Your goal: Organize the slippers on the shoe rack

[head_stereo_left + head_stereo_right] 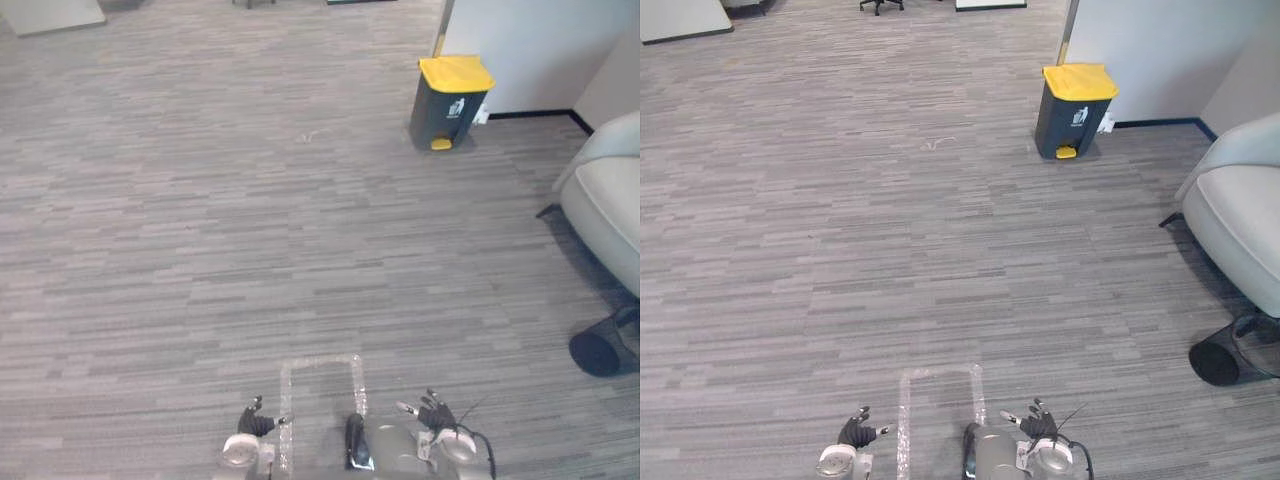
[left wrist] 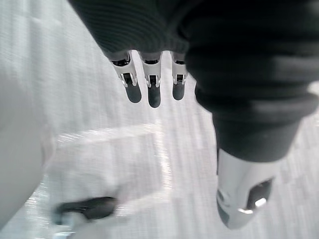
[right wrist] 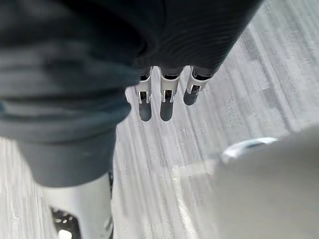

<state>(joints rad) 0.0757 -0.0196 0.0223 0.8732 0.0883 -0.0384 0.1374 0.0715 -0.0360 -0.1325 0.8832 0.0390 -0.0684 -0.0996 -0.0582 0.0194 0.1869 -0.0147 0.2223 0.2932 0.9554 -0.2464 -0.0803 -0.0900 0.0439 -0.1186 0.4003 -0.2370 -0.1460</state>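
Note:
My left hand (image 1: 257,420) hangs low at the bottom of the head views, over grey striped carpet (image 1: 250,230). Its fingers (image 2: 154,94) are straight and relaxed, the thumb (image 2: 244,194) stands apart, and nothing is in it. My right hand (image 1: 435,412) hangs at the same height a little to the right. In its wrist view the fingers (image 3: 166,107) also point straight down at the carpet, with nothing held. Between the hands a rectangle of clear tape (image 1: 320,395) is stuck to the floor.
A dark bin with a yellow lid (image 1: 450,100) stands far ahead on the right against a white wall (image 1: 540,50). A white armchair (image 1: 612,200) and a black mesh waste bin sit at the right edge. A pale board (image 1: 50,14) lies far left.

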